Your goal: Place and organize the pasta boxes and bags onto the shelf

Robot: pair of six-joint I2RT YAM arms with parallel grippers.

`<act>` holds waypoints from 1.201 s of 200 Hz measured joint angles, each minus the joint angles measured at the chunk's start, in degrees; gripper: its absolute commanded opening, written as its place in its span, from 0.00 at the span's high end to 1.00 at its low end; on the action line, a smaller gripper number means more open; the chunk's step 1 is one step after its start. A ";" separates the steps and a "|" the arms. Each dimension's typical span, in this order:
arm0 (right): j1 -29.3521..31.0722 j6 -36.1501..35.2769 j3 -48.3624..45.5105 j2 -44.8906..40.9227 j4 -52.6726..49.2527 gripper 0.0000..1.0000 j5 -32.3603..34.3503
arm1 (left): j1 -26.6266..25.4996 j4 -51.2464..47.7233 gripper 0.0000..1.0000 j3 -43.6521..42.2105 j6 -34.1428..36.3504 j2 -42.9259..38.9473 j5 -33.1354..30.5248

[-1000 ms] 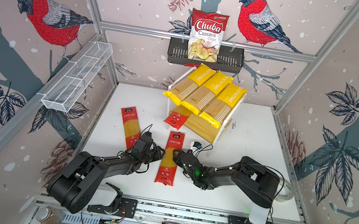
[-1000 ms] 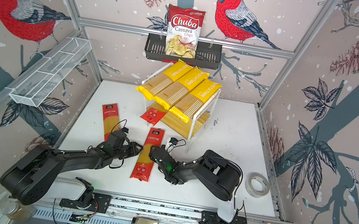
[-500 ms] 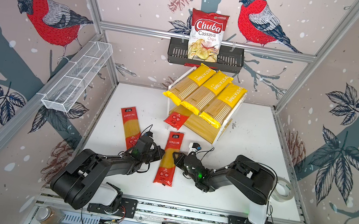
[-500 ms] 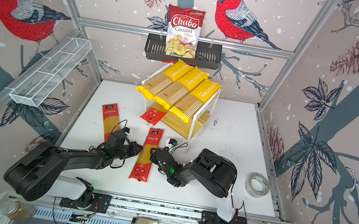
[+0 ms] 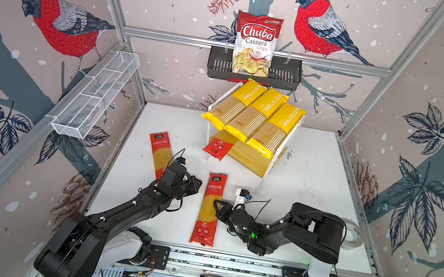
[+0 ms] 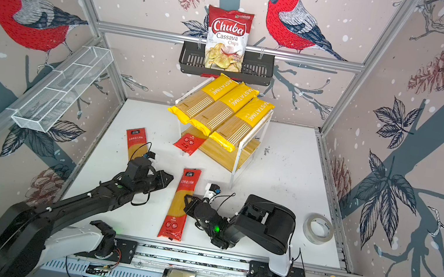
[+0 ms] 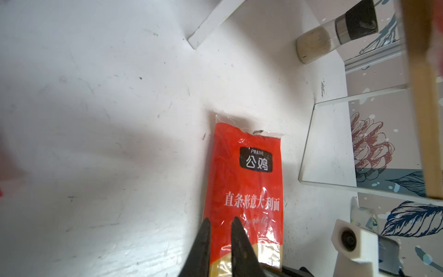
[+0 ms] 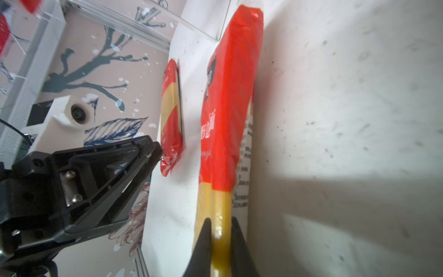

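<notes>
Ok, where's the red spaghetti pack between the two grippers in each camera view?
In a top view: the red spaghetti pack lies lengthwise, low centre.
In a top view: the pack sits just left of centre.
Left wrist view: its red end shows beyond the left gripper.
Right wrist view: the pack stretches away from the right gripper, which pinches its yellow middle.
Shared landmark: its black logo patch, in all four.

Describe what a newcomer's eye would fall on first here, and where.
Three yellow PASTATIME bags lie side by side on the top tier of the shelf at the back, below a Chuba chips bag standing in a black wall basket. Near the front, the left gripper and right gripper flank a red spaghetti pack.
</notes>
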 measured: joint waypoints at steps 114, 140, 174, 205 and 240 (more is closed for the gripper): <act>5.64 -1.60 -2.21 -12.94 -1.05 1.00 11.17 | 0.04 -10.43 0.77 5.14 1.62 -14.25 -3.30; 6.71 -2.73 -1.77 -14.78 -2.95 1.00 12.07 | 0.04 -11.23 0.74 5.68 1.92 -14.82 -3.23; 7.15 -5.84 -1.62 -17.88 -4.17 1.00 13.35 | 0.04 -11.80 0.68 6.32 2.01 -16.52 -3.30; 7.28 -7.91 -0.76 -18.95 -4.37 1.00 15.02 | 0.70 -12.33 0.56 6.95 2.10 -18.18 -3.21; 6.08 -11.39 -0.44 -19.98 -3.67 1.00 16.37 | 5.88 -8.81 0.43 4.15 0.50 -21.81 0.70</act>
